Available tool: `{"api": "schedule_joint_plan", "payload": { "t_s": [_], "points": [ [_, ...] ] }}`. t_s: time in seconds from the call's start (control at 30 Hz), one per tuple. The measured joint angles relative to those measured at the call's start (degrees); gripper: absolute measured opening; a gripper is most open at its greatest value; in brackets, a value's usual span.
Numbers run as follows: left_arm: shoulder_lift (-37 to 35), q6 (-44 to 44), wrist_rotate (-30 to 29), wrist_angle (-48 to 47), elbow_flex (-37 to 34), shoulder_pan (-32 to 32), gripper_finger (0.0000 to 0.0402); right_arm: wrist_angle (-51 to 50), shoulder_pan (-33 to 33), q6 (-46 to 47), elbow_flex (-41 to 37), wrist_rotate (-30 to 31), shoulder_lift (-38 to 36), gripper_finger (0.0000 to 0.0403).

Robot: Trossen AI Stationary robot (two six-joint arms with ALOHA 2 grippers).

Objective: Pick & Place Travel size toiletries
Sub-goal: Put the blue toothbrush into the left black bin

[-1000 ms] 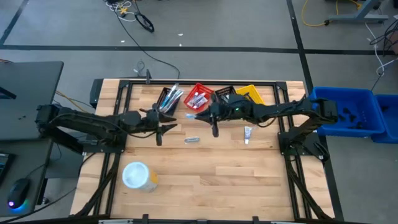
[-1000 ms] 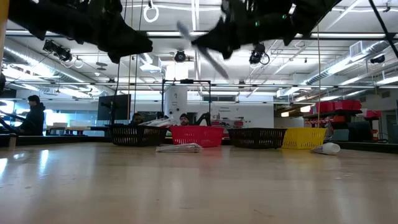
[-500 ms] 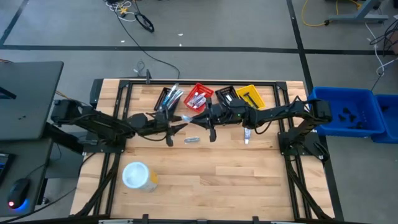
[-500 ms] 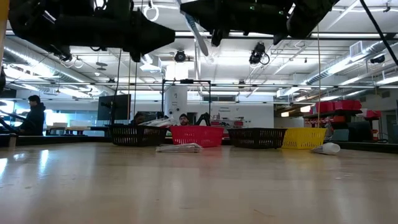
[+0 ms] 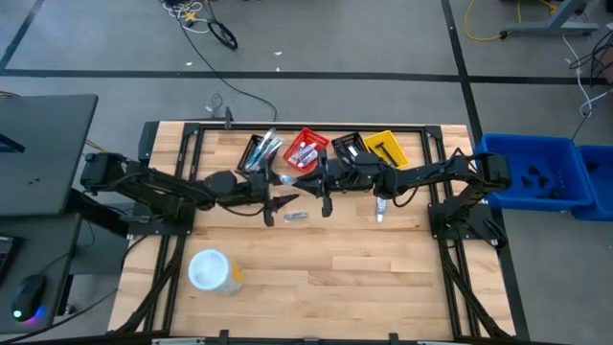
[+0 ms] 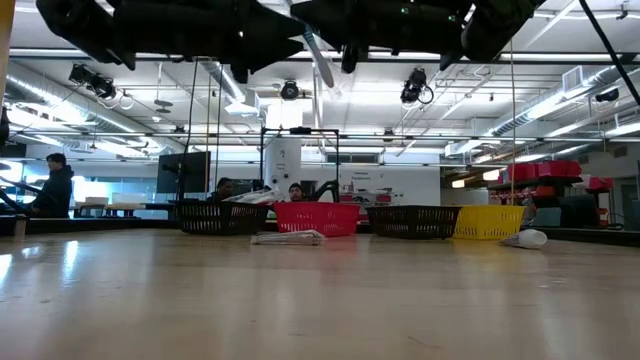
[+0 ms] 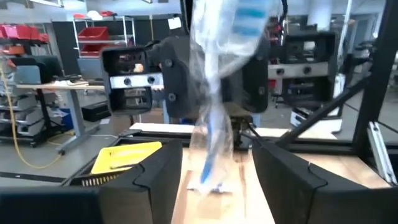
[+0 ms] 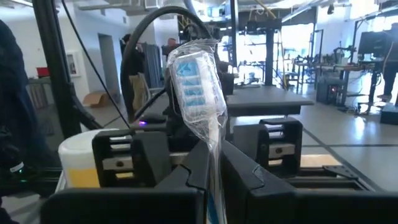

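**Entries, left to right across the high view**

1. Left gripper [image 5: 271,204], centre-left of frame. My fingers stood apart and empty. In the left wrist view the two dark fingers [image 7: 152,180] flanked the item in entry 2 without touching it.

2. Travel toothbrush in a clear crinkled wrapper, blue-and-white bristle head [image 5: 286,179]. It sat just right of my left gripper, held in the air above the wooden table [image 5: 335,278] and not resting on it.
   - Long axis: near upright in both wrist views, head uppermost [image 8: 196,78], handle running down through my right fingers.
   - It sloped in the low view [image 6: 318,60].
   - It lay straight ahead of my left gripper, in line with the gap [image 7: 214,93].

3. Silvery flat sachet [image 5: 296,216], loose on the table, just below the two grippers in the frame.

4. Right gripper [image 5: 324,195], centre of frame, clamped on the toothbrush's upper handle. This was the nearer arm, since it already had the item.

5. Small white tube with a blue end [image 5: 381,206], loose on the table, right of centre.

**Hard to make out**
- The wrapper hid where the handle ended.
- The high view showed the toothbrush only as a pale streak.
- Both arms were cut off at the top of the low view.
- I judged a hand-over likely, but could not be sure.
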Motion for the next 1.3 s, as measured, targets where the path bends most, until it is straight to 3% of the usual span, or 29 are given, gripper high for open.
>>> {"api": "schedule_joint_plan", "payload": {
  "t_s": [0.6,0.8,1.07,1.3],
  "points": [
    [-0.09,2.97,-0.27,-2.35,2.45,0.47,0.019,3.28,1.09,-0.03,4.39,-0.04,3.67,0.0026],
    [-0.07,4.56,-1.12,-2.92,2.45,0.49,0.013,2.48,0.82,-0.48,4.39,0.05,3.67,0.0026],
    [-0.07,1.16,-8.84,-6.34,2.43,0.47,0.0029,-1.76,-0.52,-3.23,4.38,4.65,3.69,0.004],
    [-0.09,-2.95,-14.14,-11.35,2.41,0.49,0.0028,-6.3,-2.55,-4.09,4.35,4.54,3.14,0.0079]
  ]
}}
